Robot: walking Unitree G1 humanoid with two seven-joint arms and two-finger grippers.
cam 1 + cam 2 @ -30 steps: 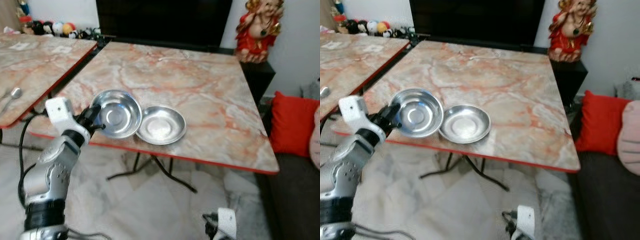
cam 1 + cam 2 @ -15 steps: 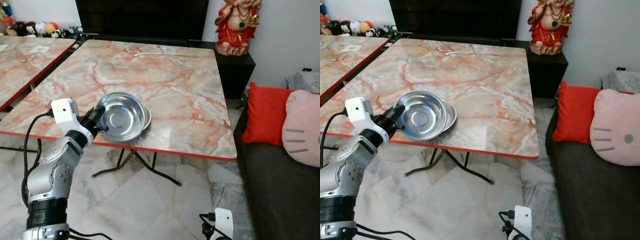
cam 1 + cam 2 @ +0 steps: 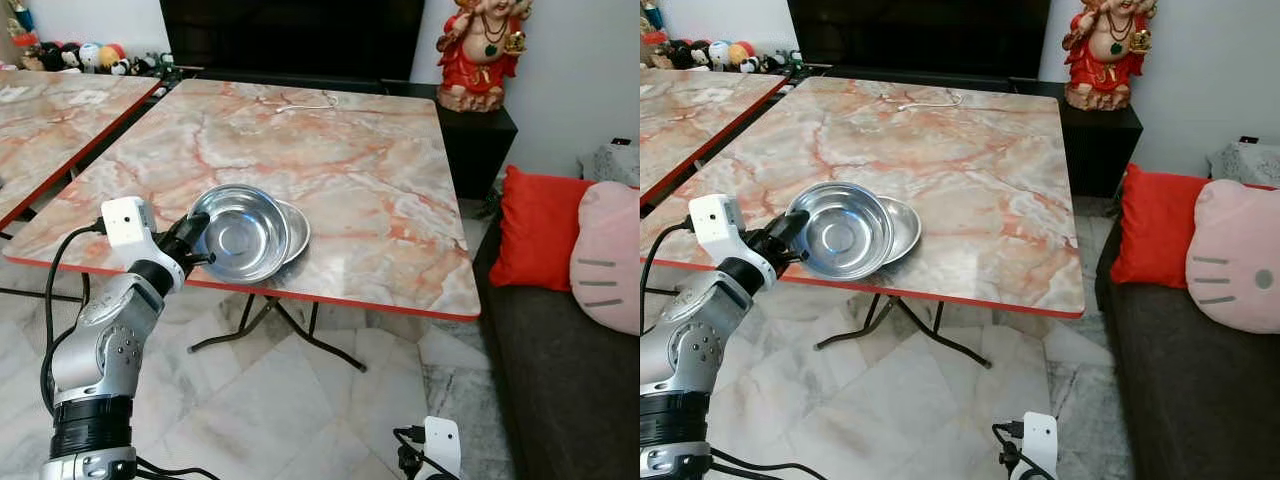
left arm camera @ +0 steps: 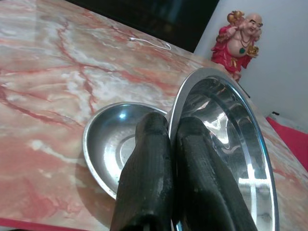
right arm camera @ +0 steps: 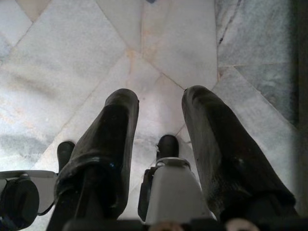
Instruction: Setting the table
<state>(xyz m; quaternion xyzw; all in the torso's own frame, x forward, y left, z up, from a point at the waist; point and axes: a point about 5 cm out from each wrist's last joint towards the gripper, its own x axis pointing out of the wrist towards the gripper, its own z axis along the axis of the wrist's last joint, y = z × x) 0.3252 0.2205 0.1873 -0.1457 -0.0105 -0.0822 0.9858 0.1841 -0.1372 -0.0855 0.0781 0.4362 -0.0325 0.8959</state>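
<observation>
left fingers [image 4: 166, 144] clamped on steel bowl [image 3: 238, 232] rim, over second bowl [image 3: 294, 226].

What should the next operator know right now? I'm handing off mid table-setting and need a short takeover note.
Left pincer: shut on the rim of the steel bowl, held over the near part of the marble table, partly overlapping the second steel bowl that lies on the tabletop.
Right pincer: open, holding nothing, hanging over the floor.
Done: one bowl is on the table; the other is gripped.
Left: set the held bowl down at its place and release. Whether more tableware is needed cannot be told.
</observation>
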